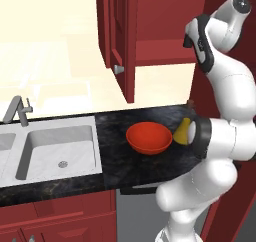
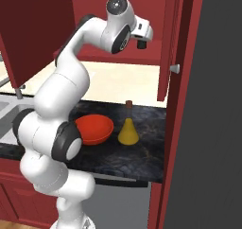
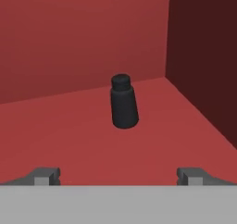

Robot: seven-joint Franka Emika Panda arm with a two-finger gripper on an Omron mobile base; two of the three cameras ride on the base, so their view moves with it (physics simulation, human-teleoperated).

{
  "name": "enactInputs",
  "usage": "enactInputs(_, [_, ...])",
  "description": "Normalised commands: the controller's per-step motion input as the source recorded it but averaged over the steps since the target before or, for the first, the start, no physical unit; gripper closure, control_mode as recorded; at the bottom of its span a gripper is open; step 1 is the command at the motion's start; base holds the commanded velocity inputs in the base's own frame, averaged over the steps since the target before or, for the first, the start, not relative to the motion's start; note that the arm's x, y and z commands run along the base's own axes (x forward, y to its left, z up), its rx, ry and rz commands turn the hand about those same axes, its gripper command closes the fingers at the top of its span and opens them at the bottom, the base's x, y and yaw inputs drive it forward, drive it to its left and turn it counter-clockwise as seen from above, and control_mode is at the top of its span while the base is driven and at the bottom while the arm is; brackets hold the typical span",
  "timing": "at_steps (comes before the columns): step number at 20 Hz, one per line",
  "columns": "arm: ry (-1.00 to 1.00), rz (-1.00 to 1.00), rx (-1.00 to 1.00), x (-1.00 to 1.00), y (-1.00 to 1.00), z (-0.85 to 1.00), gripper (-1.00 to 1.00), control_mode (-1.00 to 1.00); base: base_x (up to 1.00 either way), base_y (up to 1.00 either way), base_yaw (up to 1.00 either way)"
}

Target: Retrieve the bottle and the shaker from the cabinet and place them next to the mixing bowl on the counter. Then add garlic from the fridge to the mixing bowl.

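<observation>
In the hand view the small black shaker [image 3: 124, 102] stands upright on the red shelf [image 3: 69, 135] of the cabinet [image 1: 155, 16], near the back right corner. My gripper [image 3: 119, 176] is open and faces it from a short way off, with nothing between its fingertips [image 3: 46, 176]. On the black counter [image 1: 115, 126] below sits the red-orange mixing bowl [image 1: 149, 137] [image 2: 94, 128]. The yellow bottle [image 2: 128, 128] stands upright just right of the bowl; in the left base view my arm partly hides the bottle [image 1: 182, 132]. The garlic is out of view.
The cabinet's door [image 1: 122, 41] hangs open to the left, its knob [image 1: 119, 69] over the counter. A steel sink [image 1: 60, 151] with a faucet [image 1: 17, 111] lies left of the bowl. The grey fridge [image 2: 217, 105] rises at the right, behind a red side panel [image 2: 182, 128].
</observation>
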Motion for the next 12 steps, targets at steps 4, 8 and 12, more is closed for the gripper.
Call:
enactInputs(4, [0.00, 0.00, 0.00, 0.36, -0.05, -0.02, -1.00, -1.00, 0.00, 0.00, 0.00])
enactInputs(8, [0.02, 0.00, 0.00, 0.21, 0.00, -0.26, -1.00, -1.00, 0.00, 0.00, 0.00])
enactInputs(12, [0.01, 0.00, 0.00, 0.29, 0.00, -0.24, -1.00, -1.00, 0.00, 0.00, 0.00])
